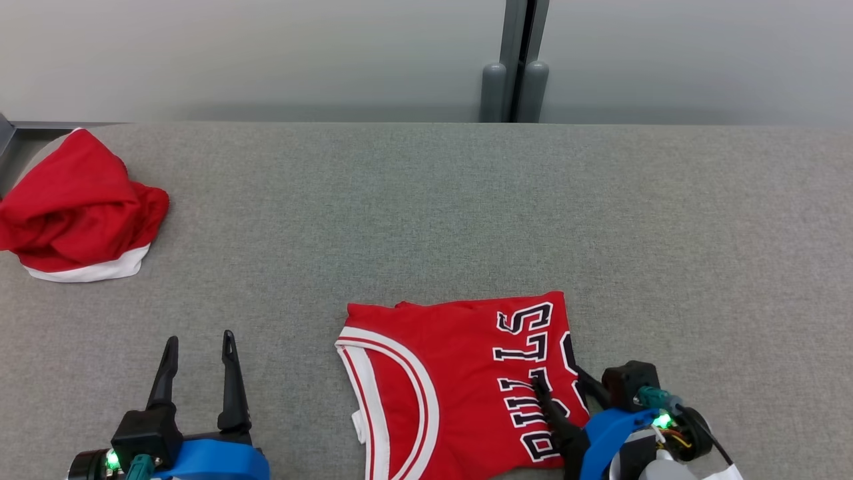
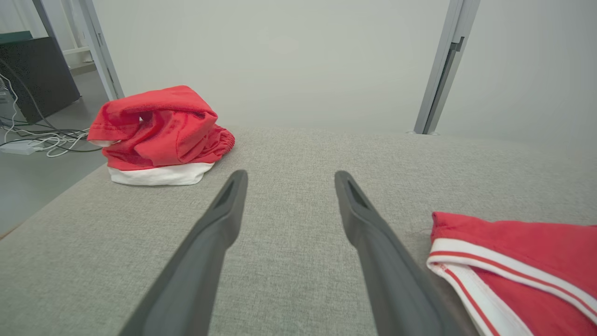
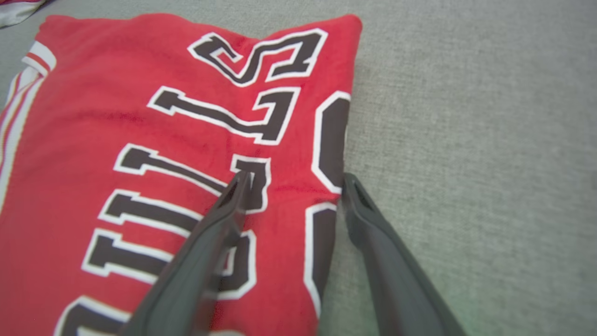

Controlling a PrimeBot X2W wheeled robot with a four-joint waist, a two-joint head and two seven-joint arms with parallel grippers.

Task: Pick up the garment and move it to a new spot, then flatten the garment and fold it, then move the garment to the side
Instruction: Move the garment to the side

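Note:
The garment is a red jersey with black-and-white lettering and white trim, lying folded on the grey table near its front edge; its lettered side fills the right wrist view. My right gripper is open and straddles the jersey's right edge, one finger over the lettering, the other beside the cloth on the table. Off to the left, my left gripper stands open over bare table with nothing between its fingers. The jersey's trimmed edge lies just right of it.
A second red garment with a white band lies crumpled at the table's far left corner. A pale wall with a grey post backs the grey fabric-covered table. Cables lie on the floor past the left edge.

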